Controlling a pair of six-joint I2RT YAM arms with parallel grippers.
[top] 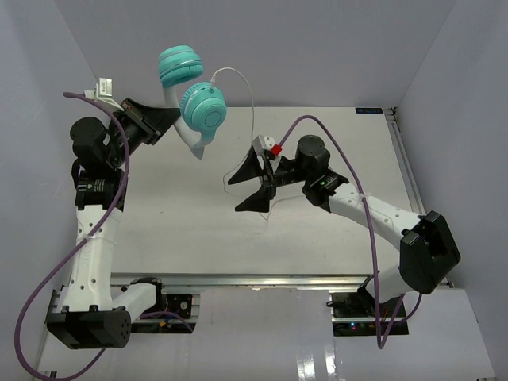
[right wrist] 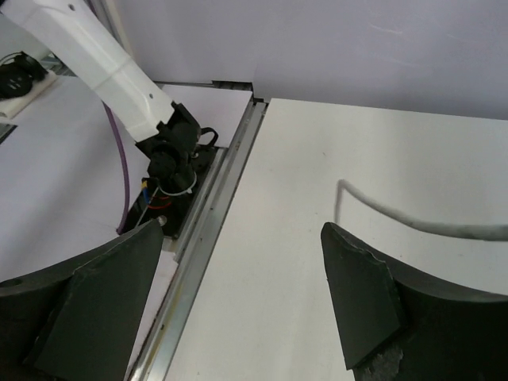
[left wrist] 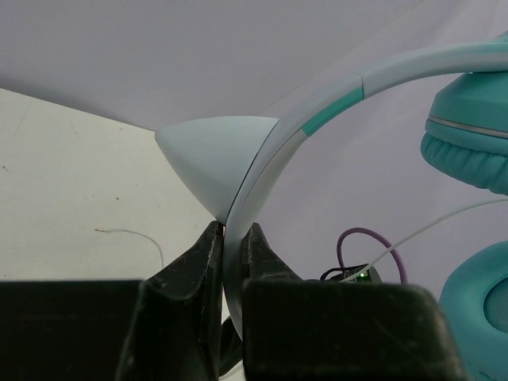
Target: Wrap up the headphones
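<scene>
The headphones hang in the air at the back left. Their two teal ear cups [top: 203, 109] are uppermost and the white headband [top: 190, 143] curves below. My left gripper [top: 175, 121] is shut on the headband [left wrist: 317, 111], which runs up between the fingers [left wrist: 202, 262] to the cups [left wrist: 468, 135]. The thin whitish cable [top: 252, 111] arcs off the cups and drops to the table by my right gripper [top: 244, 189]. That gripper [right wrist: 242, 226] stands open above the table with nothing between its fingers. A blurred stretch of cable [right wrist: 397, 214] passes just beyond its right finger.
Grey walls close in the white table [top: 190, 230] at the back and on both sides. A metal rail [top: 262, 279] runs along the near edge. The left arm's base [right wrist: 171, 151] and purple cable [right wrist: 125, 175] show in the right wrist view.
</scene>
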